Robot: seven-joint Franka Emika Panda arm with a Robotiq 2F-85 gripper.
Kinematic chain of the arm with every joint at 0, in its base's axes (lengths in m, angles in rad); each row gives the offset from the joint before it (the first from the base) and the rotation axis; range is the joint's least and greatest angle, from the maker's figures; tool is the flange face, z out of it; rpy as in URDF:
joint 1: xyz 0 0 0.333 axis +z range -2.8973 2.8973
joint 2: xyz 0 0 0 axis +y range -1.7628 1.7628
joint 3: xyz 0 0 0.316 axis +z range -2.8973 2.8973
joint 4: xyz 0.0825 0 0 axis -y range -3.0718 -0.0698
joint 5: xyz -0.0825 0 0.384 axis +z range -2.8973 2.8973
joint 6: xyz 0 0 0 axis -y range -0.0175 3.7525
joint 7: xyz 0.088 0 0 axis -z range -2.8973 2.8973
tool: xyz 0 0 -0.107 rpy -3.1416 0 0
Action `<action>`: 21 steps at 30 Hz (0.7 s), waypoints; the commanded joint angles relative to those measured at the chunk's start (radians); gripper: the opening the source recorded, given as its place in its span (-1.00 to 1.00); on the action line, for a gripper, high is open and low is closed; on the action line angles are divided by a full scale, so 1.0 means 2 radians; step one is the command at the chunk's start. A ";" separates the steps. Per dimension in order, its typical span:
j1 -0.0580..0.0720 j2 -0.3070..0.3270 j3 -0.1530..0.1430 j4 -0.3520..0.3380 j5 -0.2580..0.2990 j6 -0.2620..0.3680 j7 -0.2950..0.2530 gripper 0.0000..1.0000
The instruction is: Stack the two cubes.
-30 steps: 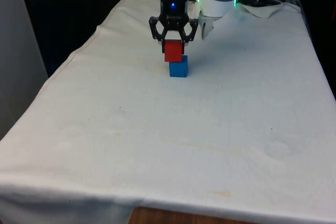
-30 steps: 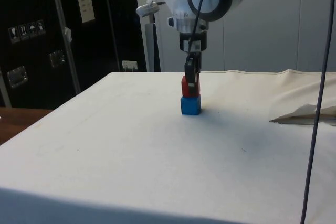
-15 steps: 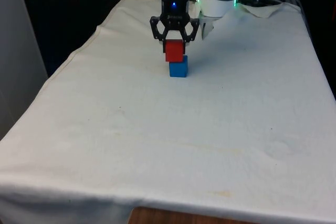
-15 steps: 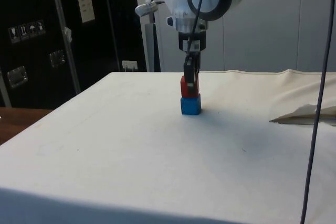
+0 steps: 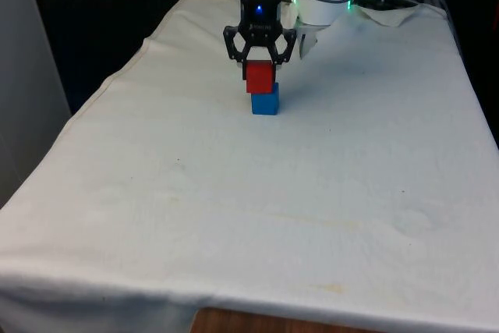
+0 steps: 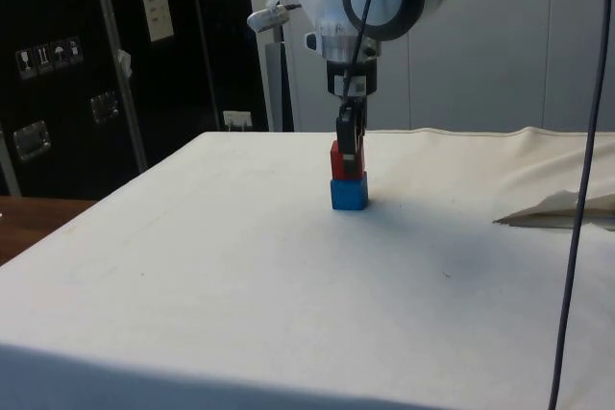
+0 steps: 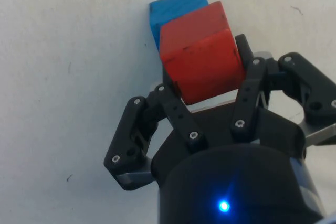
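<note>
**Entry: red cube held on blue cube, release pending**

Front view. My claw hangs over the far middle of the bench, fingers closed on the flanks of the red cube. The red cube sits directly above the blue cube and appears to touch its top. It is offset slightly toward the front view's left, so the two faces do not line up flush.

Side view. My claw comes straight down on the red cube. The blue cube rests on the cloth beneath it, and no gap shows between the two.

Wrist view. My claw is narrowly parted, just the width of the red cube, which it grips on two opposite sides. The blue cube pokes out past one edge of the red one, confirming the overhang.

Risks, as I judge them. The offset leaves less support, so the red cube may tip or slide off on release. A finger dragging as it opens could twist the top cube or nudge the blue one along the cloth.
</note>
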 commanded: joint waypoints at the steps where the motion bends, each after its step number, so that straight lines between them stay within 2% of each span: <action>1: 0.000 0.001 0.001 0.000 0.003 0.003 -0.001 -0.90; 7: 0.000 0.001 0.001 0.000 0.001 0.001 -0.001 -0.86; 10: 0.000 0.001 0.001 0.000 0.000 0.001 -0.001 -0.30; 11: 0.000 0.001 0.000 0.000 0.000 0.001 0.000 0.08; 14: 0.000 0.001 0.000 0.000 0.000 0.000 -0.001 0.67; 15: 0.000 0.001 0.000 0.000 0.000 0.000 0.000 0.67; 16: 0.000 0.001 0.000 0.000 0.000 0.000 0.000 0.87; 17: 0.000 0.001 0.000 0.000 0.000 0.000 0.000 0.98; 21: 0.000 0.001 0.000 0.000 0.000 0.000 0.000 1.00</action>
